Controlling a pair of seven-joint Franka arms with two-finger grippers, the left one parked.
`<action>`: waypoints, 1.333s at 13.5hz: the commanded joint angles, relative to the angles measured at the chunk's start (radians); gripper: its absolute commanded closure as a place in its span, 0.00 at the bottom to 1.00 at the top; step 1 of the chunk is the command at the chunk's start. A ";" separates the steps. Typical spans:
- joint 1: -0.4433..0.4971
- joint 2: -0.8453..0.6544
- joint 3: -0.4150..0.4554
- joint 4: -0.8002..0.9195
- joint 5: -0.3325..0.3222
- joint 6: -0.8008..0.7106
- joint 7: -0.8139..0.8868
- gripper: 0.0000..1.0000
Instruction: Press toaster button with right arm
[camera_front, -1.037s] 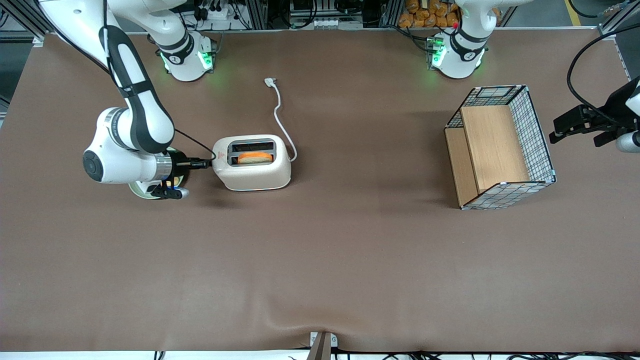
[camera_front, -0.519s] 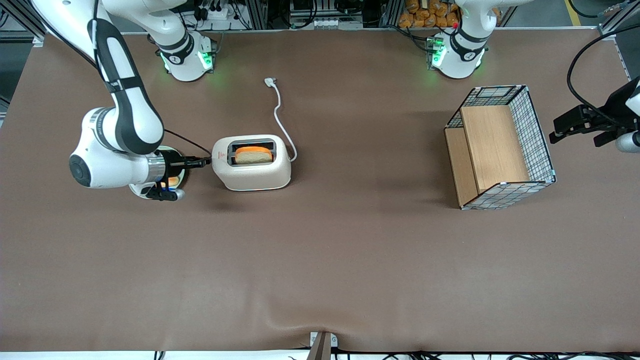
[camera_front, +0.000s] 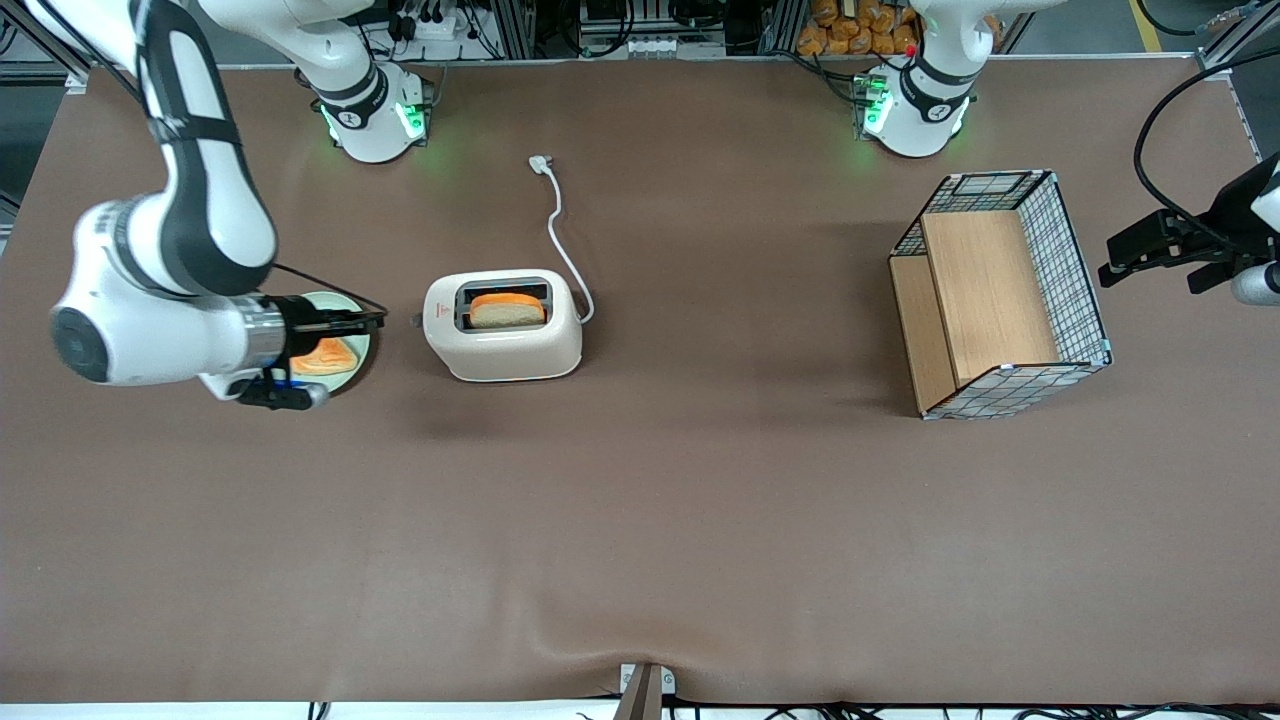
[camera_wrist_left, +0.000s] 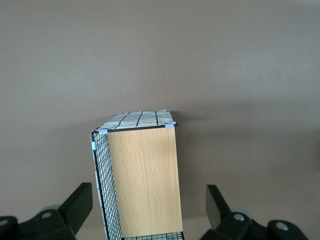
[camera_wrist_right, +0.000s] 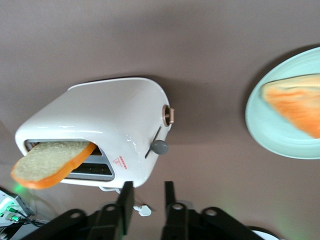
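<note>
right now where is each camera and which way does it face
Front view: high, facing the arms; shows the table, toaster, basket, plate and the right arm with its gripper beside the toaster.
Right wrist view: on the right arm, aimed past its gripper at the toaster, button and plate.
Left wrist view: looks at the basket.
Front and right wrist views share toaster and plate.
</note>
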 joint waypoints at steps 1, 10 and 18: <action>-0.034 0.004 0.009 0.134 -0.057 -0.098 0.017 0.00; -0.049 -0.031 -0.025 0.376 -0.227 -0.194 0.006 0.00; -0.079 -0.316 -0.036 0.230 -0.307 -0.155 0.001 0.00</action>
